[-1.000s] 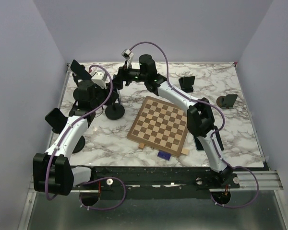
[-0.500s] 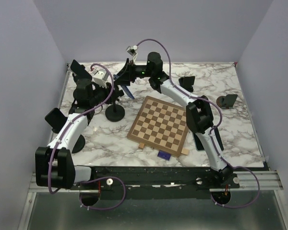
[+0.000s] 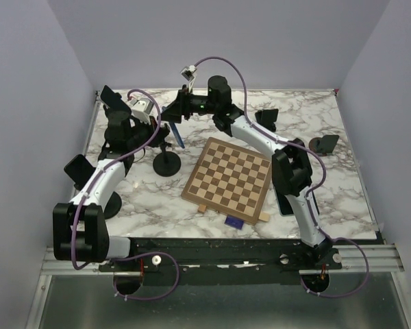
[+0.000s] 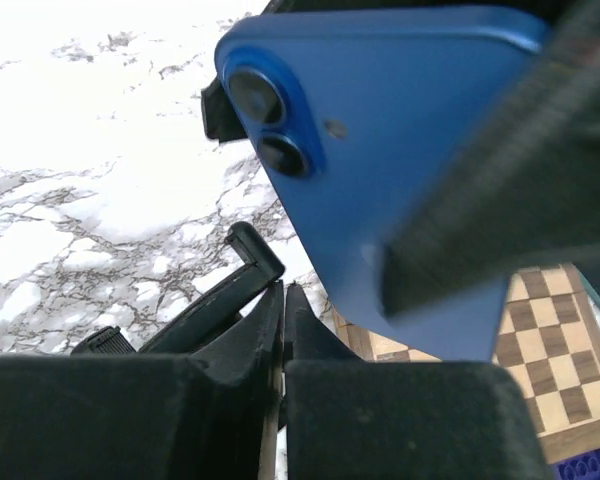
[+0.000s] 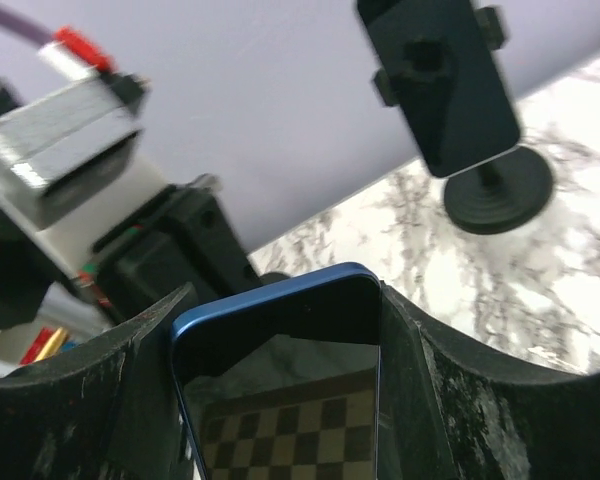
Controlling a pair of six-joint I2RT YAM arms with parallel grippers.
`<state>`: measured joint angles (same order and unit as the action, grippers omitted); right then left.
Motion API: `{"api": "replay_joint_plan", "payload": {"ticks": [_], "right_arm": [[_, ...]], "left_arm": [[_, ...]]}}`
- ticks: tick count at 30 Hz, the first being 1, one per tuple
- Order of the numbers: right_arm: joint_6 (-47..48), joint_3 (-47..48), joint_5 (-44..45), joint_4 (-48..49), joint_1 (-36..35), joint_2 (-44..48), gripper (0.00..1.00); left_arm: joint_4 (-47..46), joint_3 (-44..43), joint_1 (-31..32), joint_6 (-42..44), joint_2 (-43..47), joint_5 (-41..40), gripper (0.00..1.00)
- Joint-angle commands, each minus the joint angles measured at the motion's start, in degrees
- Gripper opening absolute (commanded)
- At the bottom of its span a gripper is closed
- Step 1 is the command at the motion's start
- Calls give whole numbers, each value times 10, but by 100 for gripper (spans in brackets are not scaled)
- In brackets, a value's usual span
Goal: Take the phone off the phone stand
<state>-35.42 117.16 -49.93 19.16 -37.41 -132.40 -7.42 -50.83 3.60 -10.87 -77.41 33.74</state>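
1. Counting from my side, I see one small blue block [image 3: 233,221] just beside the near edge of one square wooden chessboard [image 3: 229,175], one blue smartphone [image 4: 380,130], and what I make out as five black stands.
2. The chessboard lies turned at an angle, close to the near edge of the white marble tabletop [image 3: 144,199]. Marble shows on both its left and right sides.
3. The round-based black phone stand [image 3: 166,163] sits just off the board's far-left corner, and its cradle holds nothing.
4. My left gripper [image 3: 163,133] is at that stand's upright with its fingers pressed together. I cannot tell whether they pinch any part of it.
5. My right gripper [image 5: 280,350] clamps the smartphone by its long edges. The phone is in the air just behind and above the stand, apart from the cradle's hooked arm.
6. The other stands are one at the left edge [image 3: 79,171], one in the far-left corner [image 3: 113,101], and two on the far right [image 3: 267,118] [image 3: 325,144].
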Motion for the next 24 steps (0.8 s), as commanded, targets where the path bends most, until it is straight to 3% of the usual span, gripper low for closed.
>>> {"api": "replay_joint_plan", "payload": {"ticks": [1,6,12,19,24], "right_arm": [[51,-19,115,-65,1,65,1],[81,-27,181,-122,1,97,1],[136,-65,269,-190,2,149,1],[225,-161,399,-300,7,251,1],[256,-289,492,-338,25,353,1]], "left_arm": [[1,0,3,-3,64,-40,16],[40,3,5,-15,123,-115,32],[73,-3,11,-24,173,-189,36],[103,-23,34,-57,187,-158,40],[118,-35,60,-55,205,-143,46]]}}
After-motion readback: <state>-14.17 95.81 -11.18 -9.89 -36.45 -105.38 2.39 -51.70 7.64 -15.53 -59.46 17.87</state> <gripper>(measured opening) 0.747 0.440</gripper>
